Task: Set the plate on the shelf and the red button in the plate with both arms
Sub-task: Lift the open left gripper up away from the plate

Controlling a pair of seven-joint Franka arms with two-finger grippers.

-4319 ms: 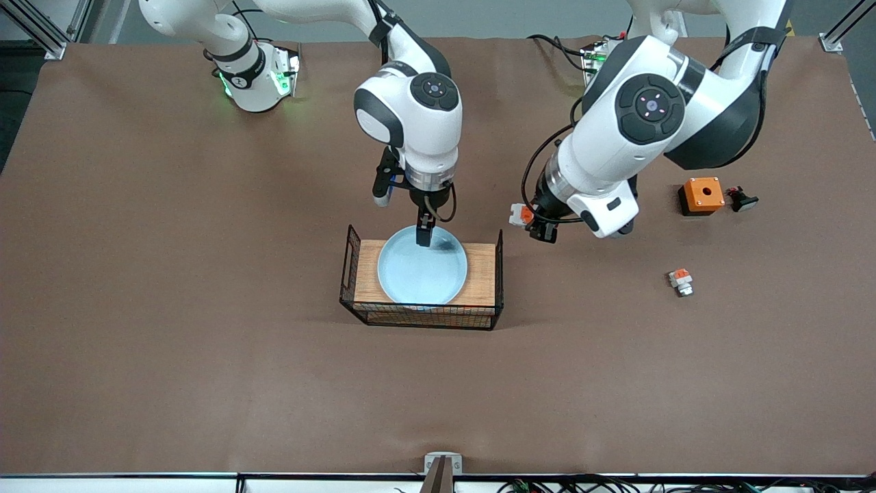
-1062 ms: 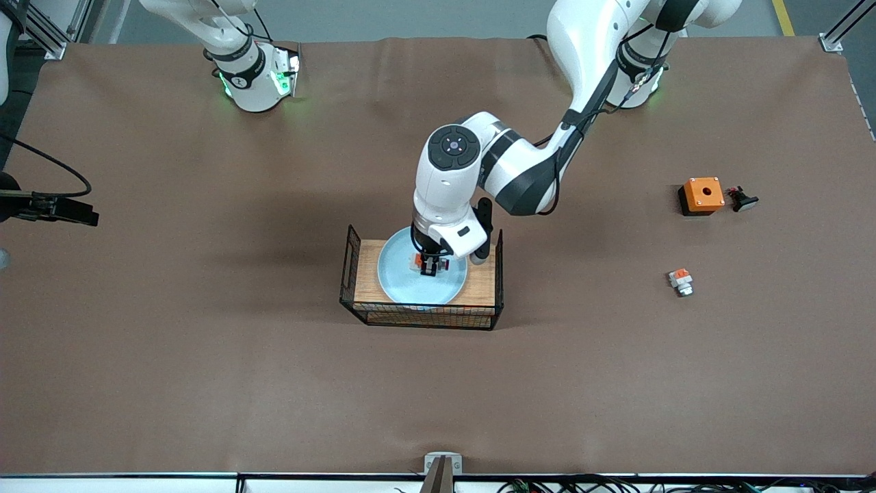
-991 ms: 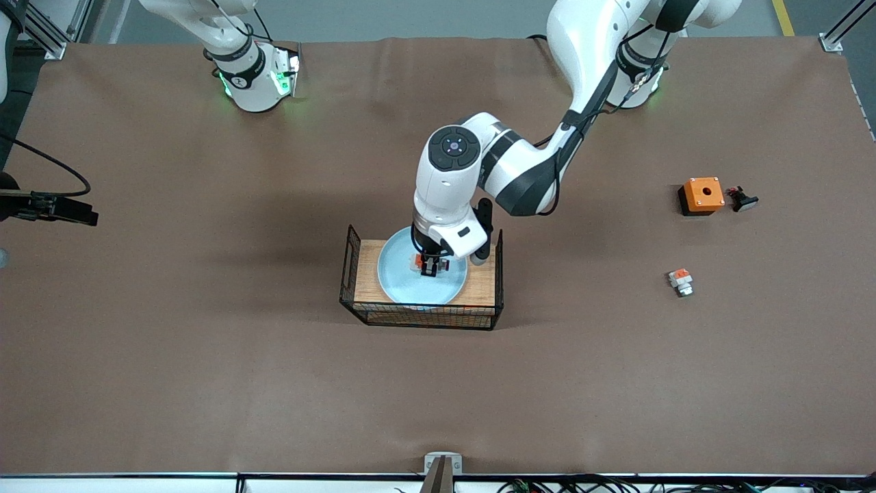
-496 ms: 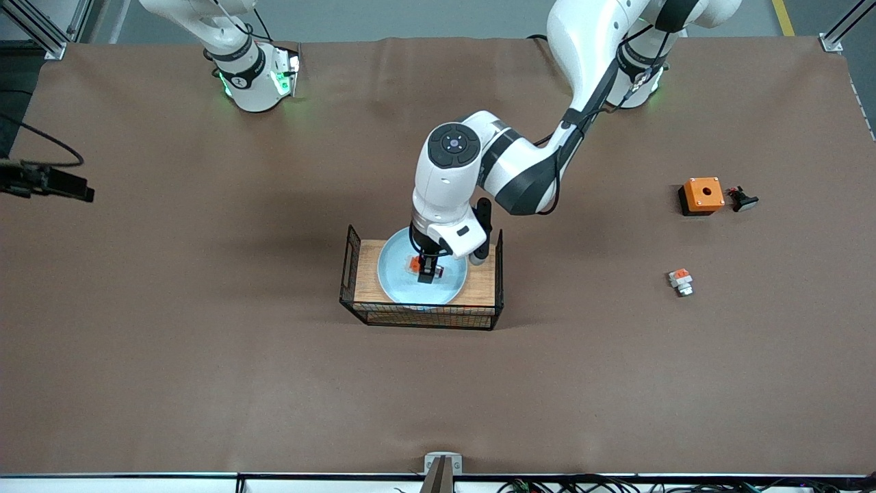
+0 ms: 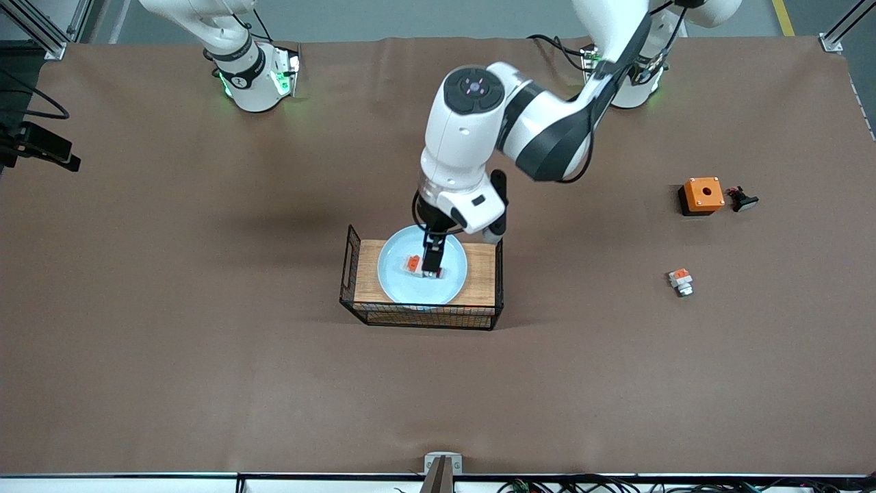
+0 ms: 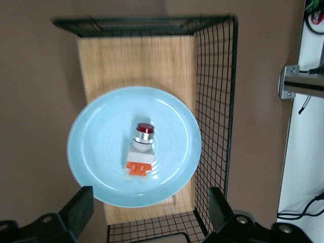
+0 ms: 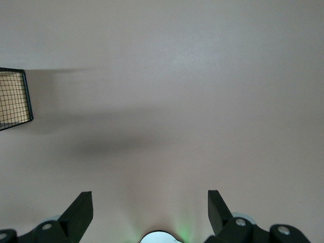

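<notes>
red button on plate, left hand above

glossy plate, wooden rack top

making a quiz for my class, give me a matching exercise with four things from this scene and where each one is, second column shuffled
Things:
1. red button
2. plate
3. left gripper
4. orange square box

Places:
A. on the rack's wooden top
B. on the table toward the left arm's end
C. lying on the plate
D. open, in the air over the plate

Pairs: 1-C, 2-A, 3-D, 4-B
</notes>
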